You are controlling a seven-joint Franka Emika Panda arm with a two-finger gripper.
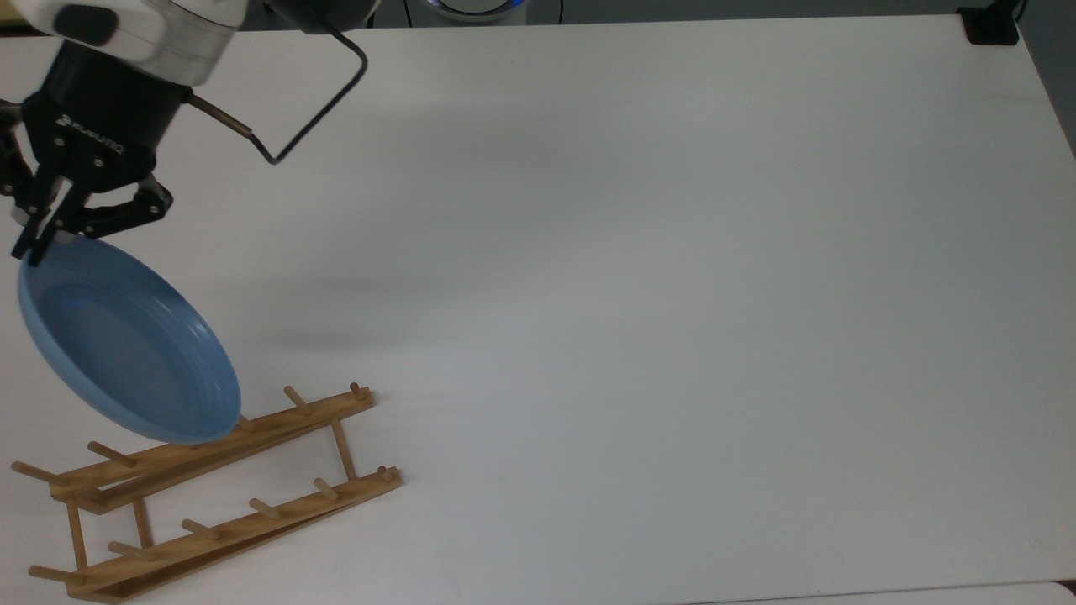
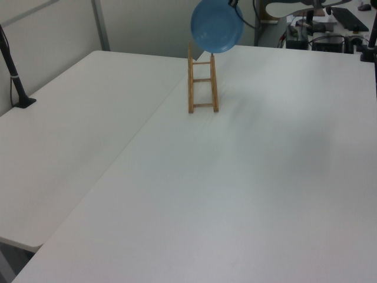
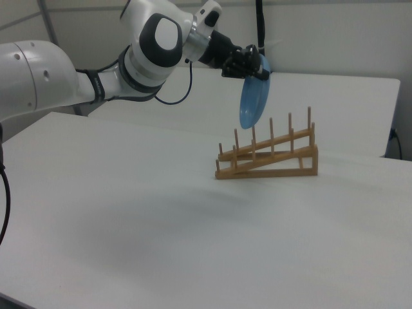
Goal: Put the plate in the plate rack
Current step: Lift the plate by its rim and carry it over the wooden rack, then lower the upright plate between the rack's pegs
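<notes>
1. The white table (image 1: pixel 672 294) is taken up mostly by bare surface, with the action tucked in the top view's left.
2. The plate rack (image 1: pixel 210 487) is sat at the top view's lower left, no plate slotted yet.
3. The plate (image 1: pixel 126 344) is held aloft, tilted nearly on edge, just above the rack's pegs, so lowering is still left.
4. The gripper (image 1: pixel 38 239) is pinched on the plate's rim.

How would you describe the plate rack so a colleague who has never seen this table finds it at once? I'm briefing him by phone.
Start from the big white table and go to its corner at the top view's lower left. There stands the plate rack, under the blue plate held by the gripper. It is the one wooden thing: two long sloping rails with upright pegs.
</notes>
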